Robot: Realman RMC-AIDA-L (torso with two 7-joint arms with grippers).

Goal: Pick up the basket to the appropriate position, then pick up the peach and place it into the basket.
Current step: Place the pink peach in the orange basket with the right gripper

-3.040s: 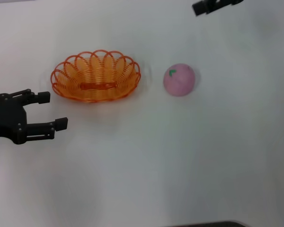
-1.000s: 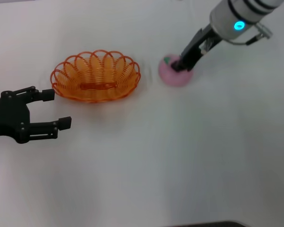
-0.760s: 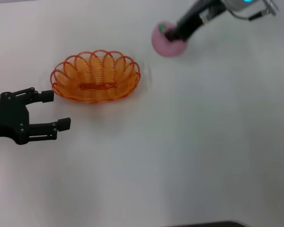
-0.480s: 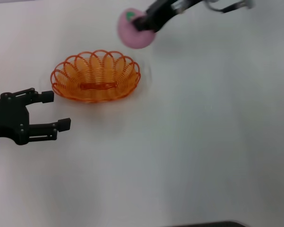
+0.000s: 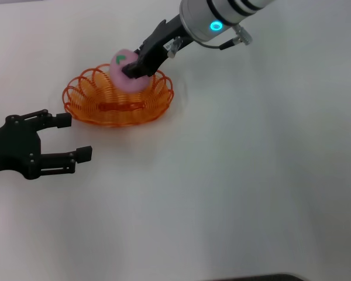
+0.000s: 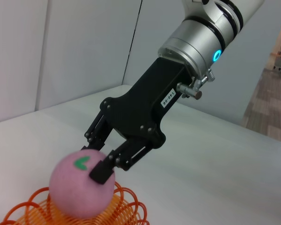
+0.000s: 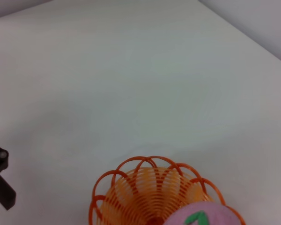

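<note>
1. Right end effector reaching in from the far right of the head view, black fingers clamped on the peach, holding it over the basket.
2. Peach round and pink, green leaf mark facing up, sitting in the far half of the basket's opening, level with or just above the rim; cannot tell whether it touches the basket floor.
3. In the left wrist view, same peach seen from the side against the orange loops, one finger pressed on each side of its top.
4. In the right wrist view, only the top edge of the peach showing, with the basket's looped rim beside it.
5. Basket oval and orange, resting flat on the white surface, left of centre in the head view.
6. Left end effector low at the left edge of the head view, near the basket's left end but apart from it, fingers spread wide, gripping nothing.
</note>
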